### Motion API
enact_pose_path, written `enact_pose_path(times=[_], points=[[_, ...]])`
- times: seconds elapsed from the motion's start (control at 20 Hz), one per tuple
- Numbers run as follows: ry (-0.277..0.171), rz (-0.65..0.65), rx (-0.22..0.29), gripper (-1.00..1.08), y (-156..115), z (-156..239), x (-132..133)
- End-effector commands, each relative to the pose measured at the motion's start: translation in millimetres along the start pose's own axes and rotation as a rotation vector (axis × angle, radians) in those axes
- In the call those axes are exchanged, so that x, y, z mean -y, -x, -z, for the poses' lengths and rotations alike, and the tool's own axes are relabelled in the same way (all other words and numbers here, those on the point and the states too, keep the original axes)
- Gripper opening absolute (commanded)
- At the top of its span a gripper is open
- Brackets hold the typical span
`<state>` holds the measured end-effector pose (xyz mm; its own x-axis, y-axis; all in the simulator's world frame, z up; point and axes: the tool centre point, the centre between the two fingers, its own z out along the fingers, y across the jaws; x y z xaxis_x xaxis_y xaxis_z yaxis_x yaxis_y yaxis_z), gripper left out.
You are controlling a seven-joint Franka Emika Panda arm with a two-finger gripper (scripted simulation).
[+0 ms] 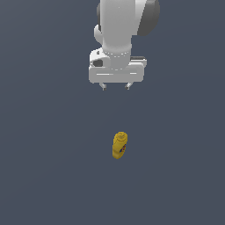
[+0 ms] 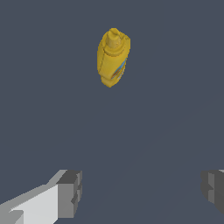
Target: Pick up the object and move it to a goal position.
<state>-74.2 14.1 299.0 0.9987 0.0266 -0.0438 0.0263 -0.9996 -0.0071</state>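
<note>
The small yellow squeeze bottle [image 1: 119, 145] with a narrower yellow cap and a blue-and-red label stands on the dark grey floor, near the middle of the exterior view. It also shows in the wrist view [image 2: 113, 58], seen from above with the cap facing the camera. My gripper [image 1: 116, 87] hangs well above and behind the bottle, apart from it. Its jaws are spread wide and hold nothing. In the wrist view the gripper [image 2: 142, 192] shows two grey fingertips [image 2: 70, 194] far apart, with the bottle ahead of them.
A plain dark grey surface [image 1: 44, 167] fills both views. The white arm [image 1: 118, 30] rises at the top of the exterior view.
</note>
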Motion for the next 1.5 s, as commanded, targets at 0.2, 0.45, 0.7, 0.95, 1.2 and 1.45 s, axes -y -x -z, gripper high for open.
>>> enact_pose_path(times=[0.2, 0.45, 0.7, 0.95, 1.2, 1.45], points=[[-0.002, 0.010, 0.000, 1.00, -1, 1, 11], [-0.005, 0.031, 0.001, 1.00, -2, 2, 33], [-0.005, 0.026, 0.000, 1.00, -3, 1, 32], [-0.006, -0.005, -0.002, 1.00, -12, 0, 31], [-0.008, -0.069, -0.006, 1.00, -30, -5, 30], [-0.010, -0.166, -0.012, 1.00, -56, -13, 28]])
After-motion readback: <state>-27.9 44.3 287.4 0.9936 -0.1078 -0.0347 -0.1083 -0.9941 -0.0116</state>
